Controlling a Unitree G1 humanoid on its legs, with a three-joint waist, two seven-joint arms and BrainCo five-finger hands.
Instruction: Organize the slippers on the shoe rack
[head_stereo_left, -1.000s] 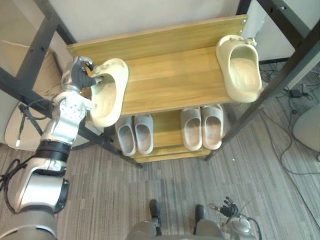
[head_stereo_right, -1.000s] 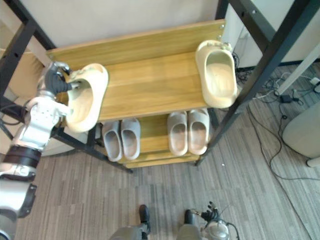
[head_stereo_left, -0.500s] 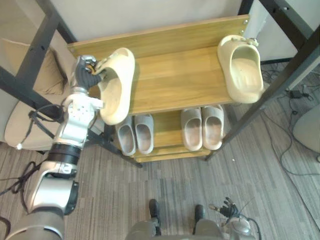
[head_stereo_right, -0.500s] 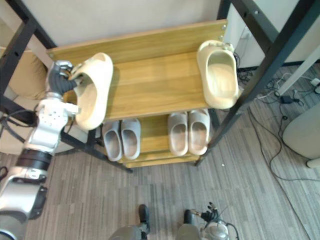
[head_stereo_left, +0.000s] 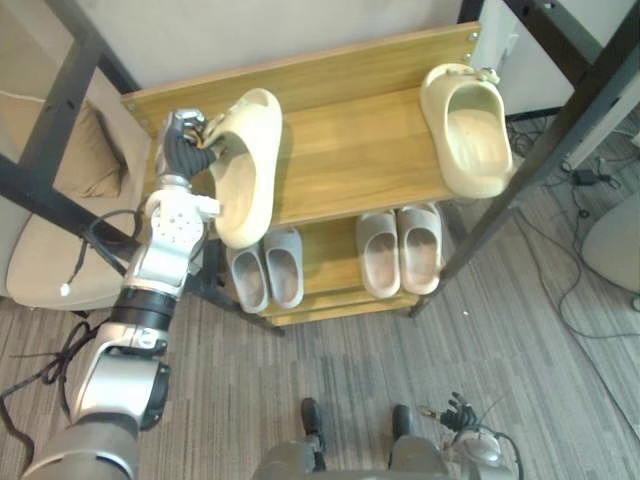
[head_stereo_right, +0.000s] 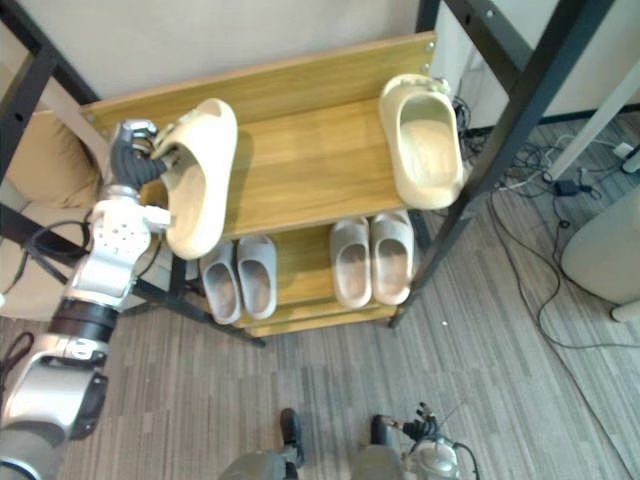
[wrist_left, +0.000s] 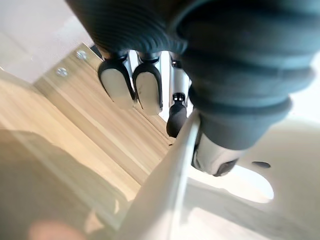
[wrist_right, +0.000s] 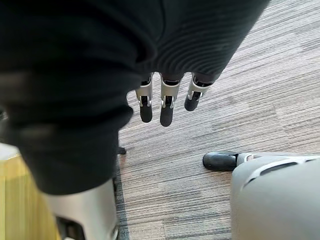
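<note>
Wooden shoe rack (head_stereo_left: 350, 160) on grey carpet (head_stereo_left: 330, 350); left hand (head_stereo_left: 183, 150) grips cream slipper (head_stereo_left: 243, 170), right hand (wrist_right: 166, 107) relaxed.

Both eye views look steeply down from in front of the wooden shoe rack (head_stereo_left: 350, 160), sharing its two shelves and the carpet (head_stereo_right: 450, 350) before it. The left wrist view looks along the left hand (wrist_left: 235, 100) from very close above the rack's top shelf, right against the cream slipper (wrist_left: 165, 190). The right wrist view looks past the right hand (wrist_right: 167, 102) down at the carpet in front of the rack.
</note>
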